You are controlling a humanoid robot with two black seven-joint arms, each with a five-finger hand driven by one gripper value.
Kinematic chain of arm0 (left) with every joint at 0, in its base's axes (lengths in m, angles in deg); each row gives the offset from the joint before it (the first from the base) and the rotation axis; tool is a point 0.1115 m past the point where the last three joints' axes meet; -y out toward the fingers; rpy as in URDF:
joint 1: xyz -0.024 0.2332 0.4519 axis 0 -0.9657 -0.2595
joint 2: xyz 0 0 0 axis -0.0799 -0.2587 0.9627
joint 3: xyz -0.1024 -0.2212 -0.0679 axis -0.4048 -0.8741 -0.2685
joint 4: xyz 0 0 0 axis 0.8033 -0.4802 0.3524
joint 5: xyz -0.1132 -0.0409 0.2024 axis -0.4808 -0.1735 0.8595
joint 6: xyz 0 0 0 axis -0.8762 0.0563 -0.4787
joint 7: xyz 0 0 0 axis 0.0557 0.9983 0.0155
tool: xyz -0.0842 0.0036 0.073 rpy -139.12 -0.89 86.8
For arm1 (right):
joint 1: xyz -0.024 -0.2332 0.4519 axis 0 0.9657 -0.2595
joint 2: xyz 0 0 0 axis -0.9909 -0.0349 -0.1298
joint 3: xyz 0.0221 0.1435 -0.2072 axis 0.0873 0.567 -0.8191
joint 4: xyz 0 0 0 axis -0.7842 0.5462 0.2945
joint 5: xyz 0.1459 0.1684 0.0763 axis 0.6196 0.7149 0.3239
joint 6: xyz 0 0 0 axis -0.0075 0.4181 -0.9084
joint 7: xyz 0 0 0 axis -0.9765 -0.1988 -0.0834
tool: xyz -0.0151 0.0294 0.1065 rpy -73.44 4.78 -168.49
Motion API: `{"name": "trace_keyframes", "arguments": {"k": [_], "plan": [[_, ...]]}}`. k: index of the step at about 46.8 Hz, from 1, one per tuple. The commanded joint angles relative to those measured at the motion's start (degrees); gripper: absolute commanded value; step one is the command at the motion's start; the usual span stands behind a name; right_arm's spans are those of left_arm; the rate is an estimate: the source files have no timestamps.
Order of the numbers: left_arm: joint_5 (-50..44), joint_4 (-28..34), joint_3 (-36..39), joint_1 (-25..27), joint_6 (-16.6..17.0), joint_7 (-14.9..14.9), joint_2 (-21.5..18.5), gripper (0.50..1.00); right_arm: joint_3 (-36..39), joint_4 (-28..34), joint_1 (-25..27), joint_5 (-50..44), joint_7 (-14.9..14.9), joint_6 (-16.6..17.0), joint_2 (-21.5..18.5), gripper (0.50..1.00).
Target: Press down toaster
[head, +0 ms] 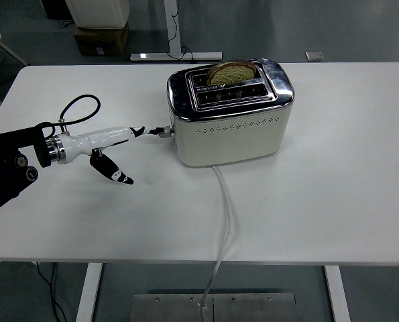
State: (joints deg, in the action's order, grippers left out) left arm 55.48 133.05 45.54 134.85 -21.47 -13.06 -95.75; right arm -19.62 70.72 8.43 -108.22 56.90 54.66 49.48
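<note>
Lab floor — bare desk frames (176, 40), cardboard box (100, 37)

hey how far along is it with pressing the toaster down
Done: the left hand has reached the toaster's left end, a fingertip on the lever. In hand: pressing that lever down; it has sunk a little. Left: the rest of the press, since the bread slice still stands out of its slot, only partly lowered.
</note>
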Motion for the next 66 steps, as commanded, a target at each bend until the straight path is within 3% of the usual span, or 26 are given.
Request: {"name": "trace_keyframes", "arguments": {"k": [1,66], "plan": [[-0.1,-0.5,0.0,-0.2,0.0,0.1,0.4,1.0,0.0,0.0,0.0,0.0,0.0,-0.1,0.0,1.0],[-0.8,-2.3,-0.1,-3.9,1.0,0.0,1.0,1.0,0.0,0.0,0.0,0.0,0.0,0.0,0.0,1.0]]}}
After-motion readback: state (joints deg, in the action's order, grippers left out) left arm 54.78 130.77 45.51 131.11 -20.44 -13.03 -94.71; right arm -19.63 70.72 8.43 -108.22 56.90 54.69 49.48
